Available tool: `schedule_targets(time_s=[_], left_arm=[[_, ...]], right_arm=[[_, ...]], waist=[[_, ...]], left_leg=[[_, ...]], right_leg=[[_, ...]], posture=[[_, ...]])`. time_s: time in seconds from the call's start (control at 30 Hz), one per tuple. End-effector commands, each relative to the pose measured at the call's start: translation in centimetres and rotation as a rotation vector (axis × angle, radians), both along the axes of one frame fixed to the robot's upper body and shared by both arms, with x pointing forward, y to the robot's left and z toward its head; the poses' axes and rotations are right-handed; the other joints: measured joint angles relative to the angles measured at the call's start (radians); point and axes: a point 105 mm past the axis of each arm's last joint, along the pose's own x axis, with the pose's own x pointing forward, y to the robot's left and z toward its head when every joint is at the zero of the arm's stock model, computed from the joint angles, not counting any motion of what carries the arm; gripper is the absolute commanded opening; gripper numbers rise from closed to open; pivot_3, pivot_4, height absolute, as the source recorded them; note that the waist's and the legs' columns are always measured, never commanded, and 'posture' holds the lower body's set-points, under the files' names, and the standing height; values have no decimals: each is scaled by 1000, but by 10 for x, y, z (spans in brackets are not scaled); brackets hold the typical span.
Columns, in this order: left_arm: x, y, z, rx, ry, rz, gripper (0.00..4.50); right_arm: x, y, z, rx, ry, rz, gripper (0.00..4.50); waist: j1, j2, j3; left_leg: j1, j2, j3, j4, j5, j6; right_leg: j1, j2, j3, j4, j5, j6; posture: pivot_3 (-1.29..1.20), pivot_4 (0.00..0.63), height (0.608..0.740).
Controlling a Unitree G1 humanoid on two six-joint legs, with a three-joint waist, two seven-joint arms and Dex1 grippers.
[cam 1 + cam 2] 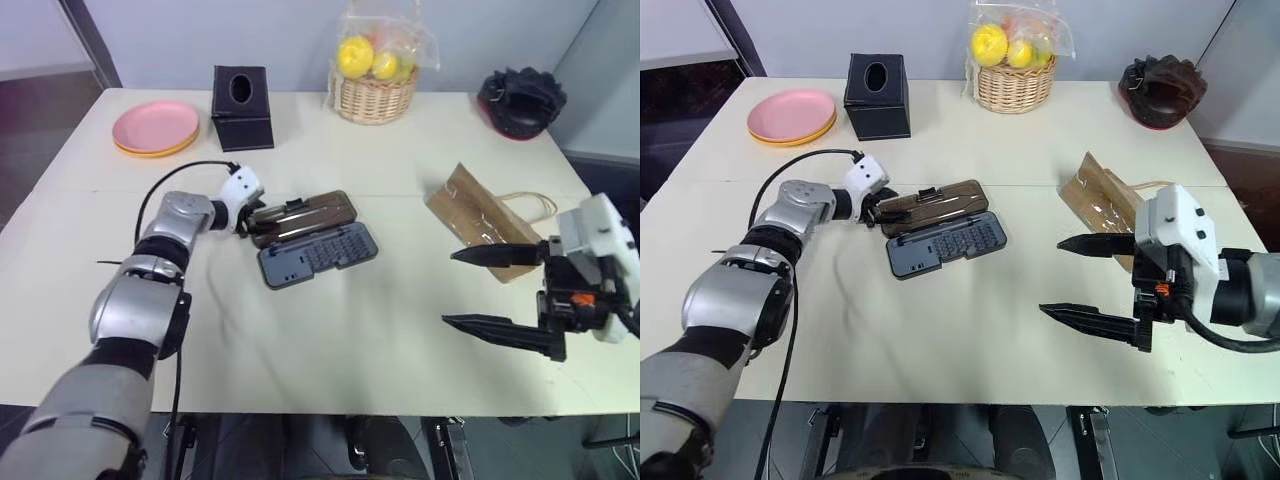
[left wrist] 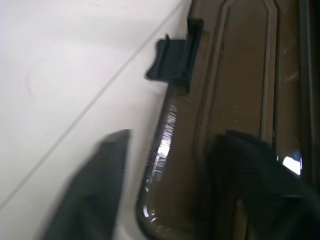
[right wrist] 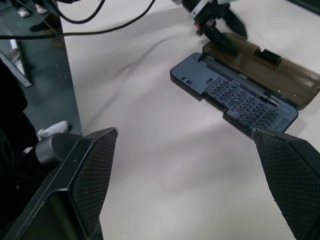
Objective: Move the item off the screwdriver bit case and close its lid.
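Left pincer [image 1: 878, 208] astride open case's lid [image 1: 937, 205]

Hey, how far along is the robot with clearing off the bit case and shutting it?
Done: the paper bag lies on the table, apart from the screwdriver bit case. In hand: the left hand straddles the edge of the smoky-brown lid, which lies flat open beside the bit tray. The right hand hovers open, empty. Left: swing the lid over and latch it.

Bright, even light; blurred left-wrist close-up.
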Motion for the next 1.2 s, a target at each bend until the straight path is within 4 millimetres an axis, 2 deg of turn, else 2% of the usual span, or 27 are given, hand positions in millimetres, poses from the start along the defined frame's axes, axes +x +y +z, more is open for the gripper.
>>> schedule_targets(time_s=[0.03, 0.07, 0.1, 0.2, 0.47, 0.67, 0.83, 0.97, 1.07, 1.2], left_arm=[[0, 0, 3, 22, -2, -11, 627], [-1, 1, 0, 30, 11, -17, 224], [-3, 1, -4, 49, 22, -25, 86], [-6, 2, -14, 90, 41, -40, 86], [-14, -5, -21, 56, 75, -107, 86], [-39, -17, -33, 173, 121, -383, 86], [-60, -33, -37, 176, 172, -591, 86], [-79, -32, -42, 192, 226, -736, 86], [-87, -31, -47, 213, 214, -791, 86], [-83, -36, -47, 224, 137, -770, 86]], right_arm=[[-3, 0, 7, -1, -40, -18, 4500], [-4, 0, 7, 0, -40, -22, 4500], [-4, 0, 7, 0, -41, -24, 4500], [-5, 0, 8, 0, -45, -28, 4500], [-4, -7, 7, -30, -30, -45, 4500], [-4, -13, 1, -62, -9, -40, 4500], [-2, -13, -3, -69, -1, -27, 4500], [-3, -12, -4, -69, 2, -17, 4500], [-4, -11, -5, -66, 5, -13, 4500], [-8, -11, -16, -100, 36, 8, 4500]], waist=[[1, 0, 0], [1, 0, 0], [3, 1, -1], [3, 1, -1], [2, 1, -1], [3, 1, -1], [2, 1, -1], [2, 1, -1], [1, 1, -1], [1, 2, -2]], left_leg=[[0, 0, 0, 0, 0, 0], [0, 0, 0, 1, 0, 0], [0, 0, 0, 1, 0, 0], [-1, 0, -2, 5, 0, 1], [0, 0, -1, 8, -2, 3], [0, 0, -1, 8, -2, 4], [1, 0, -1, 8, -2, 4], [1, 0, -1, 9, -3, 4], [1, 0, -1, 9, -3, 5], [2, 0, -1, 9, -3, 5]], right_leg=[[0, 0, 0, 0, 0, 0], [0, 0, 0, 0, 0, 0], [1, 0, 0, 0, 0, 0], [3, 0, -1, 0, 1, 1], [5, -1, 0, 0, 1, 2], [6, -1, 0, 0, 1, 2], [6, -1, 0, 0, 1, 2], [6, -1, 0, -1, 1, 2], [6, -1, 0, -1, 1, 2], [7, 0, 0, -1, 1, 2]], posture=[[0, 150, 740], [0, 150, 740], [0, 150, 740], [0, 150, 740], [0, 150, 740], [0, 150, 740], [0, 150, 740], [0, 150, 740], [0, 150, 740], [0, 150, 740]])
